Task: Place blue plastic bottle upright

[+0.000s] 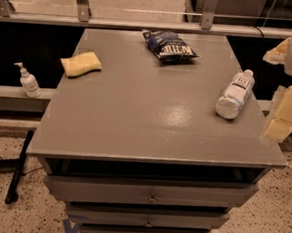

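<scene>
The blue plastic bottle is clear with a white cap and a white label with dark print. It lies on its side near the right edge of the grey table, cap pointing to the far right. My gripper shows at the right edge of the camera view as pale yellowish parts, just right of the bottle and apart from it. It holds nothing that I can see.
A dark blue chip bag lies at the table's far middle. A yellow sponge lies at the far left. A small white pump bottle stands on a ledge left of the table. Drawers sit below the tabletop.
</scene>
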### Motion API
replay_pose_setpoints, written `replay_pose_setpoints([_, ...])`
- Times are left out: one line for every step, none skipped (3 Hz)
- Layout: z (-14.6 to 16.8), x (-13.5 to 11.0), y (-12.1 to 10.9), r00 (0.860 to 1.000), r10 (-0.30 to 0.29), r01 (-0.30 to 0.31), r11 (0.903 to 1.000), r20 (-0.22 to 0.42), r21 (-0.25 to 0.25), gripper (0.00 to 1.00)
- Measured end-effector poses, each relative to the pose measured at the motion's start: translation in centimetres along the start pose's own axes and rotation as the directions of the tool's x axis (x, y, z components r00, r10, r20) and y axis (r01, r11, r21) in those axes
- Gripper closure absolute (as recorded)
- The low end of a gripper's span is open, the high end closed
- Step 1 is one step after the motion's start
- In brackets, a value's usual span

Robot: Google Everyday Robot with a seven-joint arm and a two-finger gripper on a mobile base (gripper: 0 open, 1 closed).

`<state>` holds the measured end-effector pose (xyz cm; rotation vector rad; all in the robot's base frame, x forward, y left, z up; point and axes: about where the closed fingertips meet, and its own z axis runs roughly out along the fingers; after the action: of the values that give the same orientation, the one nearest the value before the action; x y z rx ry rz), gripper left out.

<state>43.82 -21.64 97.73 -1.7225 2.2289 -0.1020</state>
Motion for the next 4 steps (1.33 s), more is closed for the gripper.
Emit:
replay_pose_setpoints([0.0, 0.0, 0.0, 1.000, 0.000, 0.000, 1.0000, 0.000, 0.000, 0.00])
replay_pose_setpoints([1.1, -1.6, -1.1, 0.999, -0.024, 0.023, 0.9996, 0.040, 0.013, 0.00])
replay_pose_setpoints([3.9, -3.7, -3.7, 0.997, -0.009, 0.007, 0.9998, 0.077, 0.020, 0.00])
replay_pose_setpoints([6.7, -4.4, -6.9, 0.994, 0.049, -0.051, 0.9984, 0.097, 0.024, 0.00])
